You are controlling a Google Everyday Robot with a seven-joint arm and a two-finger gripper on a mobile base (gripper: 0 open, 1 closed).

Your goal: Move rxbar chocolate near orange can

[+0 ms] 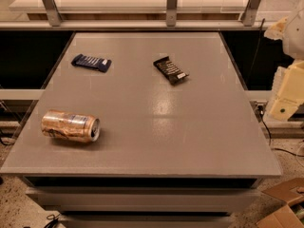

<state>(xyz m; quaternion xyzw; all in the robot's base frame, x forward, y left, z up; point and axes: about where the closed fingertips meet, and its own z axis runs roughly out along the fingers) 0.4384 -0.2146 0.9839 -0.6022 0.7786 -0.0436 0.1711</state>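
The rxbar chocolate (170, 70) is a small flat black wrapper with white lettering, lying at an angle on the far middle of the grey table (190, 132). The orange can (70, 126) lies on its side near the front left, its silver top facing right. My gripper (284, 101) is the cream-coloured part at the right edge of the view. It is beyond the table's right side, well apart from both the bar and the can, and holds nothing that I can see.
A dark blue bar wrapper (91, 62) with white lettering lies at the far left of the table. A metal rail and window frame (171, 13) run behind the table. Cardboard boxes (285, 205) sit on the floor at the lower right.
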